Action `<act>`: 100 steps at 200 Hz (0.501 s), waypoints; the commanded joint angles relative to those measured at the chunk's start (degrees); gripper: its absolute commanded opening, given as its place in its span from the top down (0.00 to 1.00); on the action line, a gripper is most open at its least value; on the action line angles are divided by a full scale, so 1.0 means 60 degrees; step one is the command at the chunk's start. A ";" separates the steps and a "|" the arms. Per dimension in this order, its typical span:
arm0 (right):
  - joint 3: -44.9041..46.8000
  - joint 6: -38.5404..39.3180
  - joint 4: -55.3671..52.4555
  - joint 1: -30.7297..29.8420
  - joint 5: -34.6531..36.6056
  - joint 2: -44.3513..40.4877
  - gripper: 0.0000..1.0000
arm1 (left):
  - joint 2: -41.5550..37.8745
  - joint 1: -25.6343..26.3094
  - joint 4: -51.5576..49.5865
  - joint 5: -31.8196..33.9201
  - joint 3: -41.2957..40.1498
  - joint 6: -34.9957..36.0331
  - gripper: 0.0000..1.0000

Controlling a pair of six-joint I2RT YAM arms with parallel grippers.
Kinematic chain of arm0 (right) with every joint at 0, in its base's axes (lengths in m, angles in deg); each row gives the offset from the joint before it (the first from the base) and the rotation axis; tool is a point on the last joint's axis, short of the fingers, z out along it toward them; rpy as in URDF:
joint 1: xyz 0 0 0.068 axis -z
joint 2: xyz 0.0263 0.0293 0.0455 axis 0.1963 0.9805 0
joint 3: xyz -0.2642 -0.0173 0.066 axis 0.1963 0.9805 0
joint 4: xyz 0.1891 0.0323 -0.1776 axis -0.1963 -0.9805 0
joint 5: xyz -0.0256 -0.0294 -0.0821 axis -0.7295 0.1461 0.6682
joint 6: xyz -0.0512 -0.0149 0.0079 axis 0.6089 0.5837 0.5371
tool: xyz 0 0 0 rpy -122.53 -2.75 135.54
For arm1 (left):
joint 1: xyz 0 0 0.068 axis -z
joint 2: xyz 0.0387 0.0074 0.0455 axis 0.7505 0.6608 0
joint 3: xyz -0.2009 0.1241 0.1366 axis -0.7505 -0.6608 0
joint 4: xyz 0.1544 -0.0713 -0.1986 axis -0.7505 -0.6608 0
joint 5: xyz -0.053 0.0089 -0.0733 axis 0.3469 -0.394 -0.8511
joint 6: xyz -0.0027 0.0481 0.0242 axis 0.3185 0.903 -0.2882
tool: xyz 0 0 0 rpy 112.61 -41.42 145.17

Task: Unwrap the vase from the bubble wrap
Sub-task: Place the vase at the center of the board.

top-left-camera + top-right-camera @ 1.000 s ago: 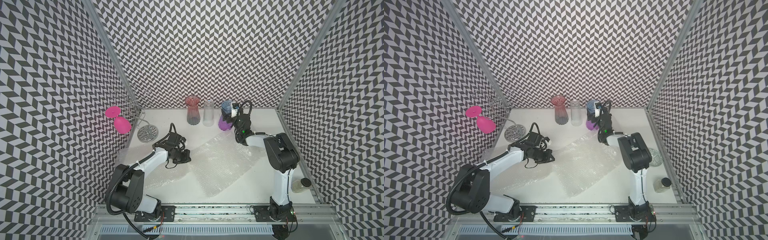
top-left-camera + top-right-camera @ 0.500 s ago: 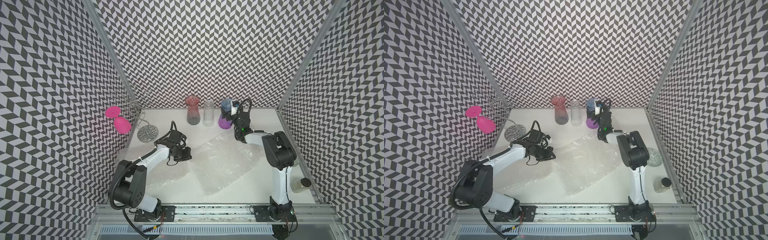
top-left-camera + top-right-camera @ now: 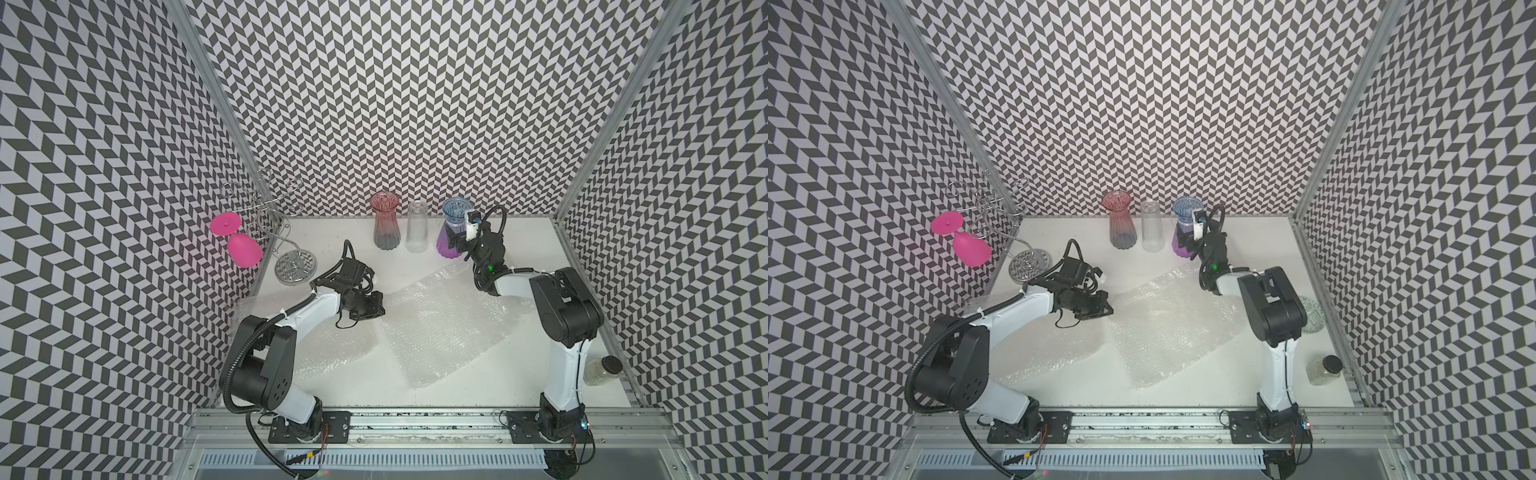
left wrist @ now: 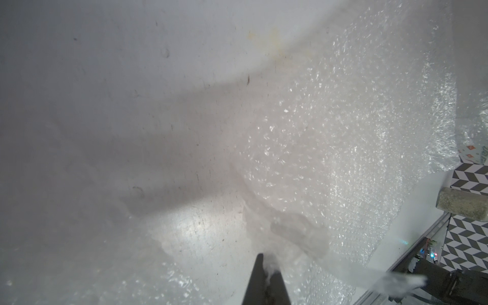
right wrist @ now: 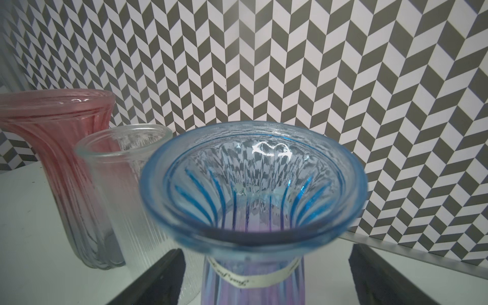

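Blue-purple vase stands upright at the far edge of the table, long axis vertical, bare of any wrap. It is the rightmost of a row of three, just beside a clear ribbed vase and then a pink-to-grey vase.

Right gripper is released, its jaws spread wide to either side of the blue-purple vase below the flared rim. In the right wrist view a gap shows on both sides, so nothing is grasped. The vase lies straight ahead of this gripper on its far side, and the right arm is by far the nearer one.

The bubble wrap lies flat mid-table, on the near side of the vase. Its far corner comes near the vase base, but contact cannot be told. A second sheet lies to the left under the left arm.

Left gripper is clenched on a pinch of the wrap's left edge, well apart from the vase.

Judgement: unwrapping looks essentially done. The coming move turns on the wrap lying near and left of the vase — a pull from the left gripper toward the left carries it clear. The right jaws need a straight retreat toward the near side so they do not clip the narrow neck.
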 commanded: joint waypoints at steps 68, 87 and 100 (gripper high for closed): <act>0.1052 -0.0155 -0.1653 0.0028 0.0122 -0.2454 0.01 | -0.0616 -0.0212 -0.0067 0.0545 0.0456 0.0337 1.00; 0.1442 -0.0163 -0.2447 0.0009 0.0249 -0.3215 0.01 | -0.0829 -0.0197 -0.0003 0.0608 0.0530 0.0337 1.00; 0.1560 -0.0195 -0.3290 -0.0068 0.0241 -0.3813 0.01 | -0.1019 -0.0198 0.0075 0.0665 0.0532 0.0374 1.00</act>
